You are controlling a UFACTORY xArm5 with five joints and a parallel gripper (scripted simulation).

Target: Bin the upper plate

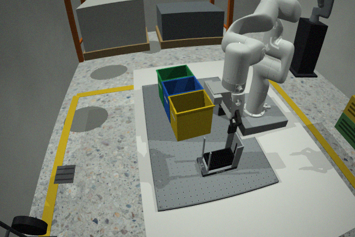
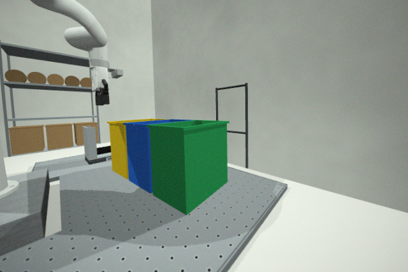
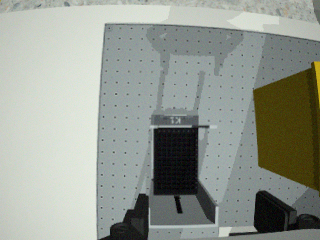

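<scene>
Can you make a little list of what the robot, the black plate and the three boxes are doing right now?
gripper: open, holding nothing, above the rack
rack: on the grey board, in front of the yellow bin
plate: black, in the rack, not yet picked up
bins: green, blue, yellow, in a row, side by side, all upright
blue bin: the middle one, no plate seen in it
lower plate: hidden under the top one, cannot tell

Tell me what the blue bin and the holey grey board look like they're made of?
The blue bin looks like matte plastic: thin flat walls, even colour, no shine. The grey board looks like dull metal, judging by its neat grid of small holes, though painted plastic is possible.
</scene>
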